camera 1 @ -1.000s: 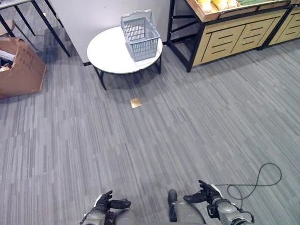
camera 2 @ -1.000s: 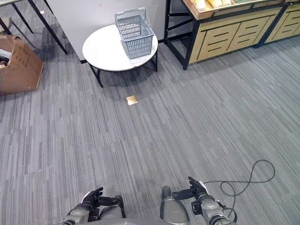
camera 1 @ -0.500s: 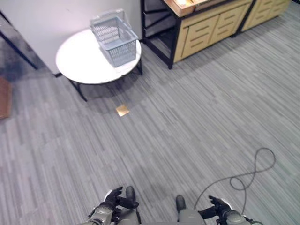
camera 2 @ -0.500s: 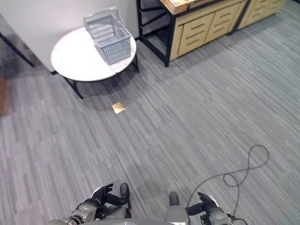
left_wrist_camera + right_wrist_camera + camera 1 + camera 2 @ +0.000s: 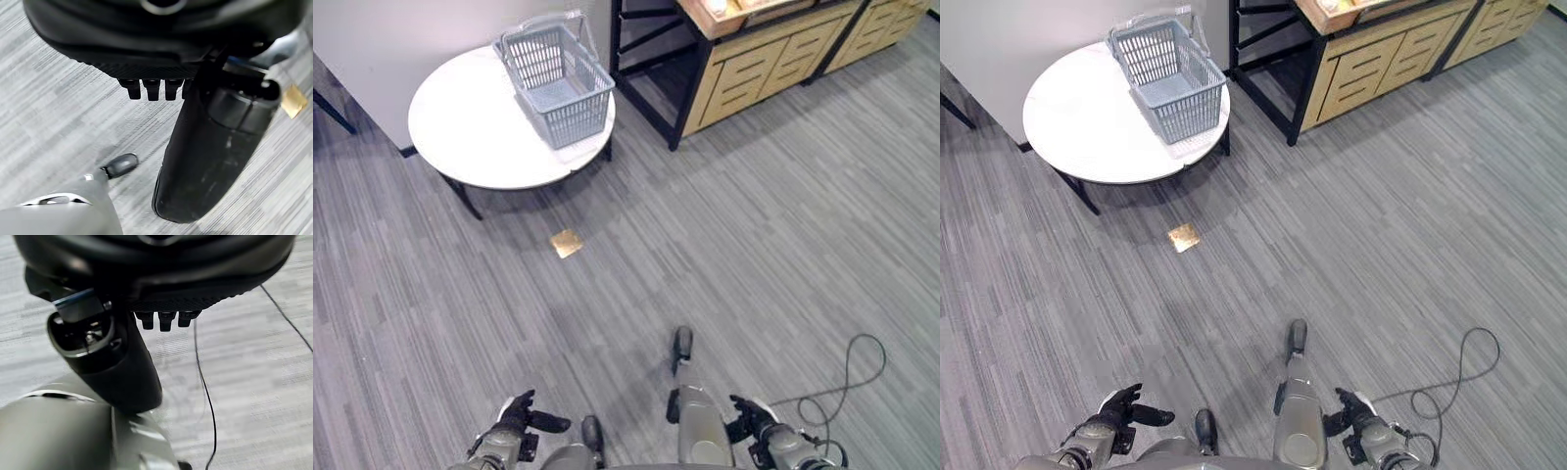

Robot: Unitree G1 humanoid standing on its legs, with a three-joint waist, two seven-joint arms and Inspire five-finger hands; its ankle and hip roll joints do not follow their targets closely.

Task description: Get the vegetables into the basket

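From my left eye, the whole scene has shifted since a moment ago: my head has moved, and the round white table (image 5: 480, 127) and the grey plastic slatted basket (image 5: 557, 76) on it now sit a little lower and larger, which I take as me closing on them, though well apart yet. The basket stands upright near the table's right edge, handle raised, with nothing in it that I can see. No vegetables are in my hands, so I judge the task barely begun. My left hand (image 5: 516, 417) hangs low, fingers relaxed and spread, empty. From my right eye, my right hand (image 5: 1356, 412) is low on the other side, fingers loosely out, empty too. The floor is grey striped carpet (image 5: 1361, 225) with a small tan square scrap (image 5: 1183, 237) lying just before the table; a black-framed light wooden drawer cabinet (image 5: 1371, 59) stands beside it. My left wrist view shows straight fingertips (image 5: 151, 90) over carpet; my right wrist view the same (image 5: 166, 320).
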